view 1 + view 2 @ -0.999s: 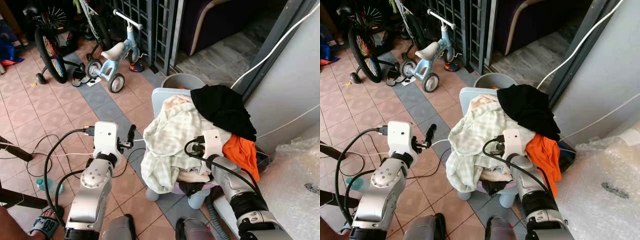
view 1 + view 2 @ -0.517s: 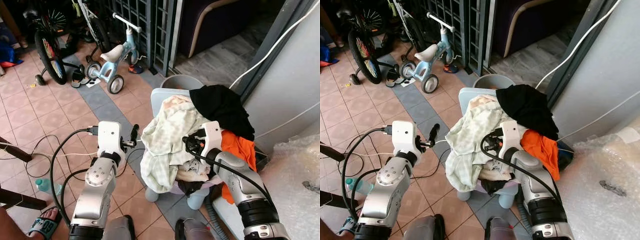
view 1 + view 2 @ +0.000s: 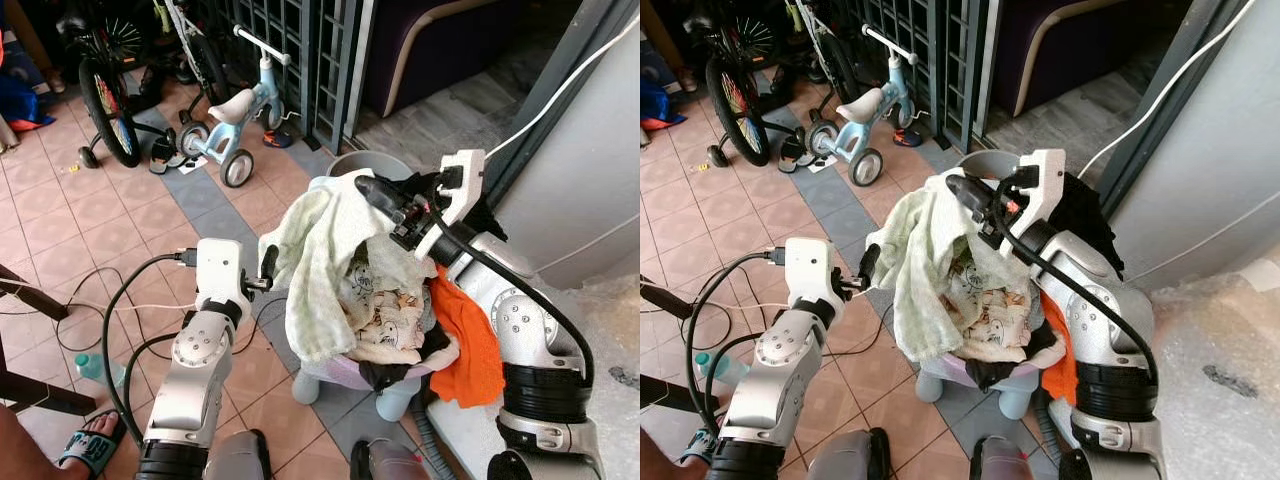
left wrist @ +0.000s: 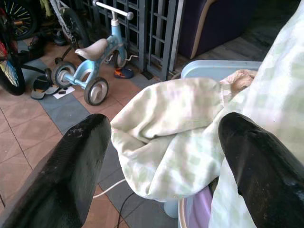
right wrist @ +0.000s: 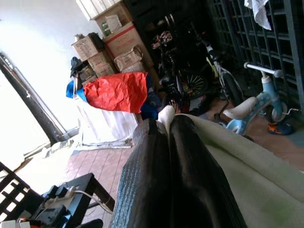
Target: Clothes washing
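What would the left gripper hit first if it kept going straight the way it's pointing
Most likely the pale green checked cloth hanging off the laundry pile: it lies directly ahead between the open left gripper's fingers, though how far ahead is unclear.

pale blue child's tricycle (image 3: 232, 112) beside dark metal gate (image 3: 300, 50) | black bicycle (image 3: 105, 95) on pink floor tiles | stacked cardboard boxes (image 5: 111, 42) | red-orange tarp bundle (image 5: 116, 91)

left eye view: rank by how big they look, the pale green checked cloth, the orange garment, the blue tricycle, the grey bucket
1. pale green checked cloth
2. orange garment
3. blue tricycle, though it stands farther off
4. grey bucket, mostly hidden behind the laundry
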